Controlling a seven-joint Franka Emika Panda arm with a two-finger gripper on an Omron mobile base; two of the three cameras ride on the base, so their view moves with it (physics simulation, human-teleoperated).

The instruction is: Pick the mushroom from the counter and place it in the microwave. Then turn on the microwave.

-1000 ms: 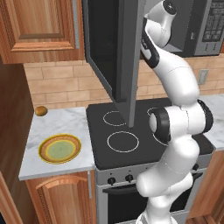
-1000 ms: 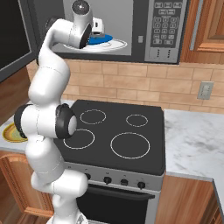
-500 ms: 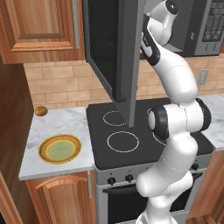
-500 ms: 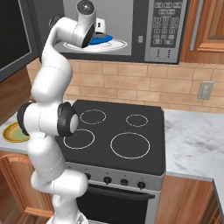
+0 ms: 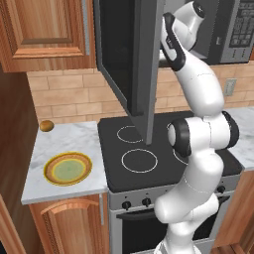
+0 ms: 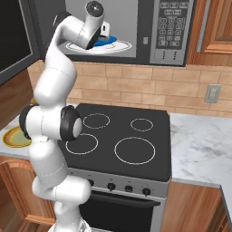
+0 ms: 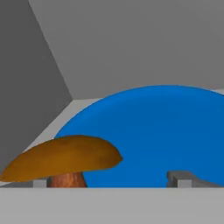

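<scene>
1. Mushroom (image 7: 65, 162): standing on blue plate (image 7: 175, 131), at its near-left edge, inside microwave (image 6: 136, 27).
2. Gripper (image 7: 109, 180): open, empty, tips just beside mushroom stem.
3. Microwave door (image 5: 134, 59): swung open above stovetop (image 6: 122, 140).
4. Counter (image 5: 69, 144): below-left of microwave, bearing yellow plate (image 5: 68, 168).

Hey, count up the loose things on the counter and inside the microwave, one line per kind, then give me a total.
Mushroom: 1
Blue plate: 1
Yellow plate: 1
Golden-brown ball: 1
Total: 4
</scene>
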